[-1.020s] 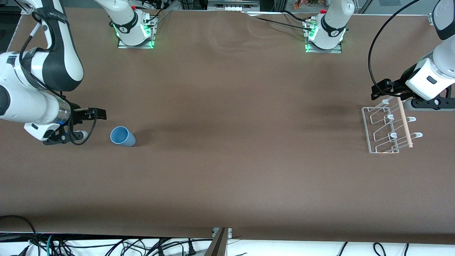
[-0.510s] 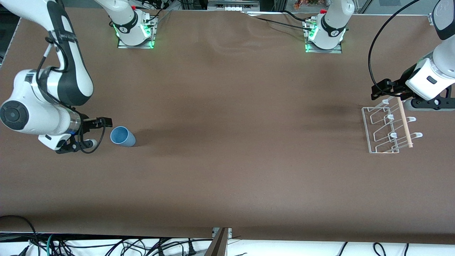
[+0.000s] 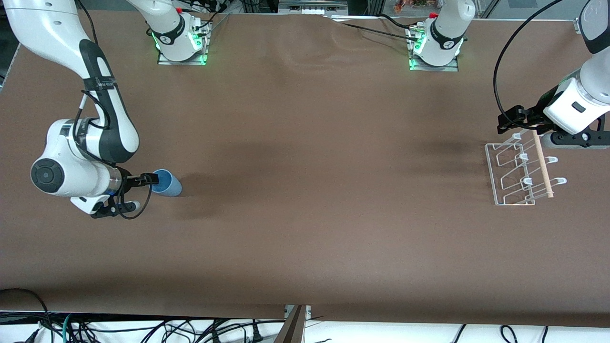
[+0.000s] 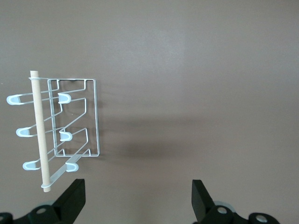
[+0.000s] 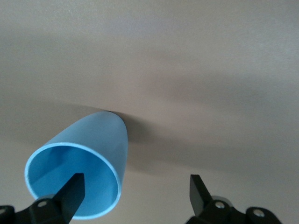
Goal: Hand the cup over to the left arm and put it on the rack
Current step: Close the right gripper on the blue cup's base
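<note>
Blue plastic, the cup [image 3: 165, 183] stands open end up on the brown table [image 3: 305, 214] toward the right arm's end, so a grasp on its rim suits it. Our right gripper [image 3: 151, 179] sits at that rim with its fingers spread wide, one fingertip [image 5: 74, 189] inside the mouth and the other outside the wall, gripping nothing yet. Our left arm waits, its left gripper [image 4: 138, 198] wide open and empty over the table just beside the rack [image 3: 517, 171], which lies toward the left arm's end, well apart from the cup. Between them we see nothing in the way of the handover.
</note>
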Motion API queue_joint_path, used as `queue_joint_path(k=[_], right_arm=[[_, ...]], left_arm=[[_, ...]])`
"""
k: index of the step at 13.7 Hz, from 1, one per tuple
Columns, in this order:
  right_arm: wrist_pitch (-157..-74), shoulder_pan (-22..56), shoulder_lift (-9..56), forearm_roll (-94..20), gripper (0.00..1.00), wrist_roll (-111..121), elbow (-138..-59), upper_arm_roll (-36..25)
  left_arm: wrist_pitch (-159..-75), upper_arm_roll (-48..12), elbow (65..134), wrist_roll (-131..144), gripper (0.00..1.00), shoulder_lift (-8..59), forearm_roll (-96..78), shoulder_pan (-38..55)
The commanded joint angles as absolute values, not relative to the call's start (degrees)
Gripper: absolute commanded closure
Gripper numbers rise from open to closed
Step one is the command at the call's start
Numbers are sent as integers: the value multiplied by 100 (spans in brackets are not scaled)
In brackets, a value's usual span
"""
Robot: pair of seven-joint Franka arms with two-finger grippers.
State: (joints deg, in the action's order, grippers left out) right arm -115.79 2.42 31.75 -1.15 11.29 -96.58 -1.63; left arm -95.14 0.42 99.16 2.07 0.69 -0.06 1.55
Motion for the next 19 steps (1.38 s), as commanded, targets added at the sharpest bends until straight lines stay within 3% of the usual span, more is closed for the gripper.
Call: queue_joint_path(k=[1,2,3,4,5,7,8,15,19], right_arm=[[-11602,237,3304,-70,1,1125,-9606,-123],[-11610,263,3383,-70,2,1125,-9606,-123],[-11610,307,3410,-70,13,1125,-9606,-123],[-11619,316,3401,-79,34,1116,-9598,-123],[-11619,316,3401,-97,62,1108,-9598,-123],[-11689,369,3410,-105,93,767,-9598,-123],[-11785,430,3410,-114,100,634,-9598,-123],[-11707,457,3401,-149,100,563,-9475,-88],[-11331,492,3384,-974,100,-340,-9168,280]], left_arm=[[-9396,26,9791,246,0,97,-105,149],[-9387,26,9791,255,0,97,-105,149],[-9387,26,9791,255,0,97,-105,149],[-9395,26,9791,255,0,97,-105,149],[-9396,26,9791,255,0,97,-105,149],[-9387,26,9791,255,0,97,-105,149],[-9395,26,9791,255,0,97,-105,149],[-9387,35,9791,185,0,97,-105,149],[-9387,18,9791,-595,0,97,-114,167]])
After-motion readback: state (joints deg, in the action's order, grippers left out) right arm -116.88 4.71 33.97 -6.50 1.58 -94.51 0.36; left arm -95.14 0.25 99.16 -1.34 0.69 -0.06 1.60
